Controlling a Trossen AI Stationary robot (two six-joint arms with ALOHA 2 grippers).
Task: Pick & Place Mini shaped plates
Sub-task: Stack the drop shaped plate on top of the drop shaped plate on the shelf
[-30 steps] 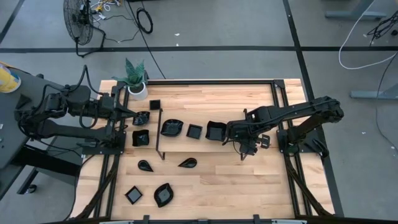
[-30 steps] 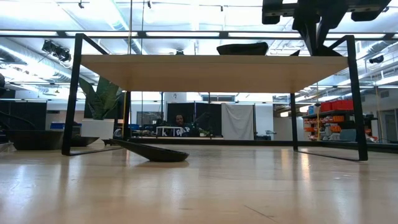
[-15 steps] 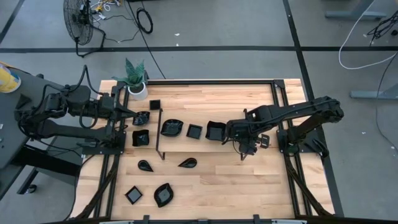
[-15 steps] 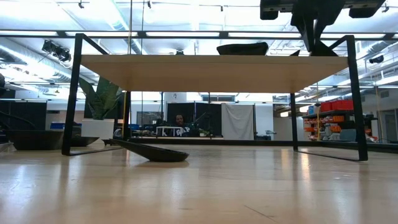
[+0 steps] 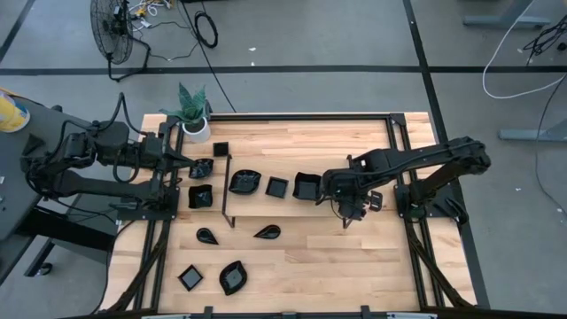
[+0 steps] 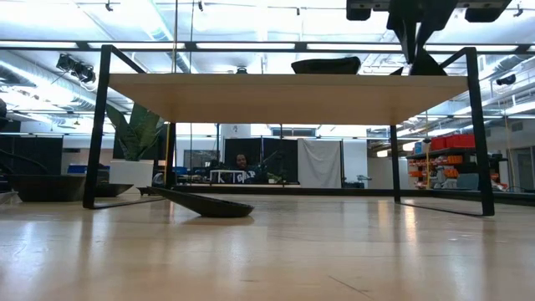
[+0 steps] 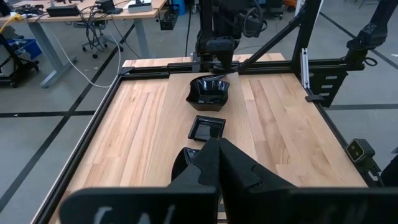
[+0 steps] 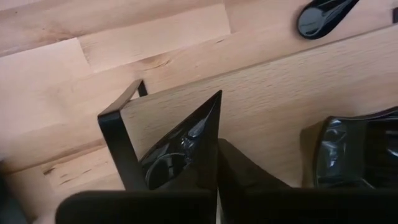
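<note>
Several small glossy black mini shaped plates lie on the wooden table. One is a deep square plate [image 5: 306, 186], standing on a raised wooden board [image 6: 284, 88] carried by a thin black frame [image 5: 226, 190]. My right gripper [image 5: 329, 190] points down to the right of this plate and is shut on another, pointed plate. A flat square plate [image 5: 277, 186] and a leaf plate [image 5: 244, 182] lie to its left. My left gripper [image 5: 190, 162] is shut, holds nothing and hangs at the table's left edge beside another plate [image 5: 202, 168]. My right gripper pinches the pointed plate's rim [image 8: 198, 134], near its tip. The fingers come from above, pointing steeply down. In the low view the plate's underside [image 6: 426, 70] still seems to rest on the board.
Two teardrop plates [image 5: 267, 232] [image 5: 208, 235], a square plate [image 5: 190, 278] and a leaf plate [image 5: 233, 277] lie toward the near edge. A white pot with a green plant [image 5: 196, 124] stands at the far left corner. A black rail [image 5: 394, 159] borders the table's right side.
</note>
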